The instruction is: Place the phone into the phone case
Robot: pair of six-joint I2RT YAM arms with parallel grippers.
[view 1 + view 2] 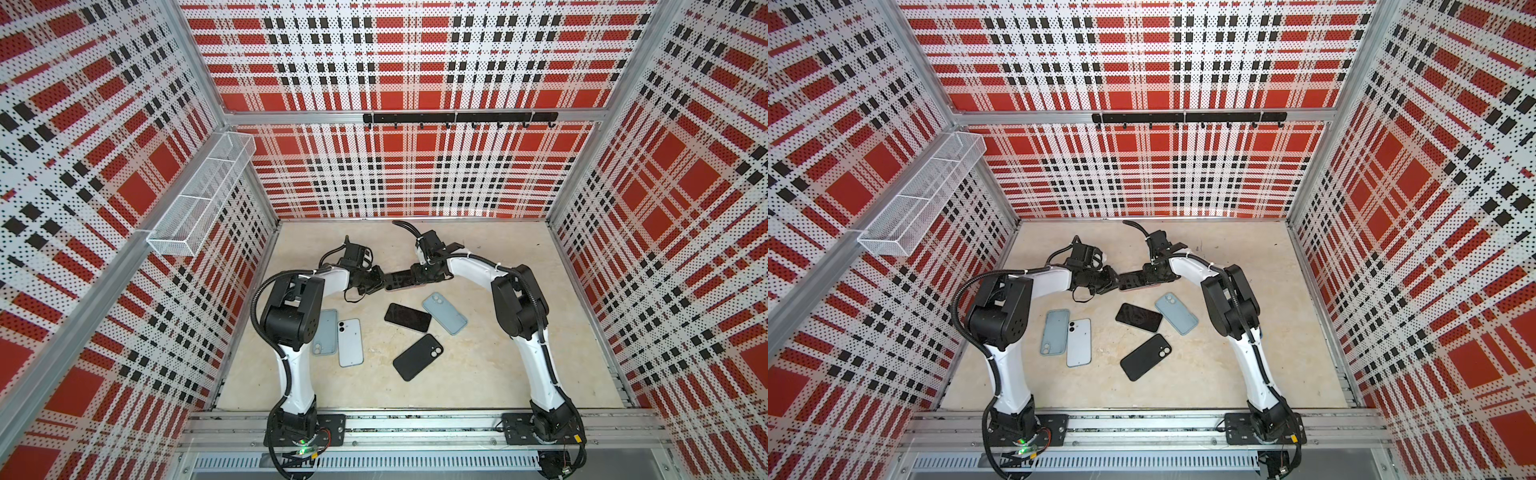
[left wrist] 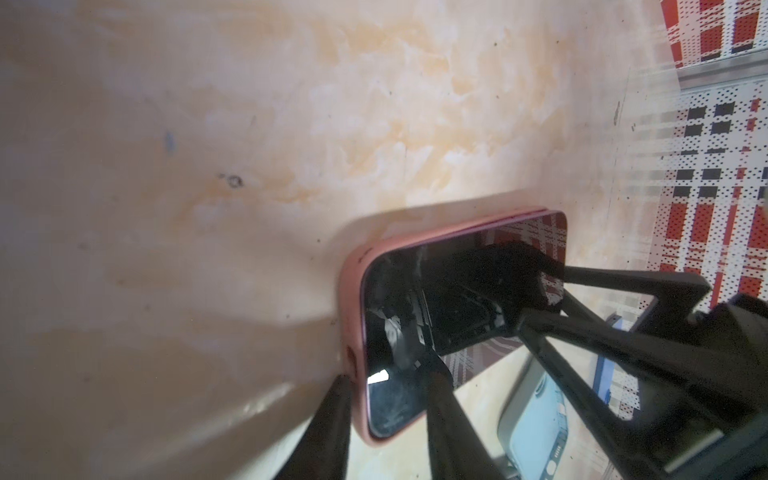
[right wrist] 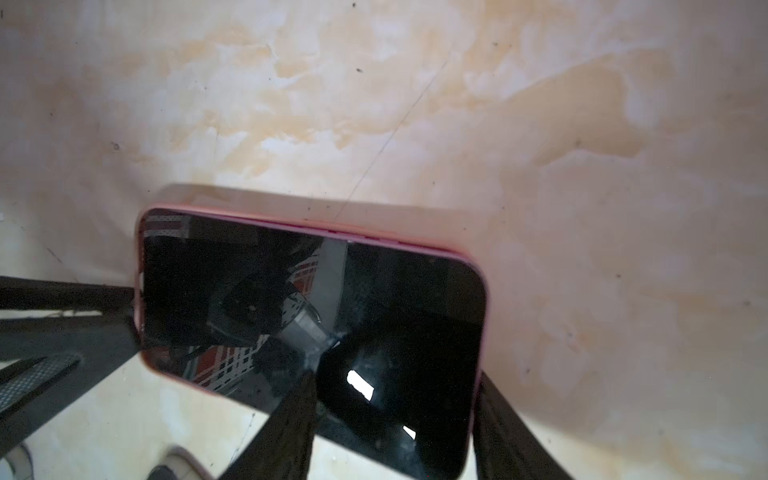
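The phone point(image 2: 419, 291) sits screen up in the pink case point(image 2: 352, 299), between the two arms near the back middle of the beige surface point(image 2: 249, 124), with a broad shadow beneath it. The left pincer point(image 2: 386, 374) is partly closed and clamped on one short end, one finger on the glass and the other against the outside of the case. The right pincer point(image 3: 395, 390) straddles the opposite end, still partly open, one finger across the screen and one behind the case's rim.

In both top views the pincers are at opposite ends of the phone point(image 1: 401, 281). Nearer the arm bases, apart from it, lie a black-screened phone point(image 1: 407, 317) touching a pale blue case point(image 1: 444, 313), a black case point(image 1: 417, 357) lying back up, and a pale blue pair point(image 1: 350, 343) side by side, partly under the left arm's elbow.
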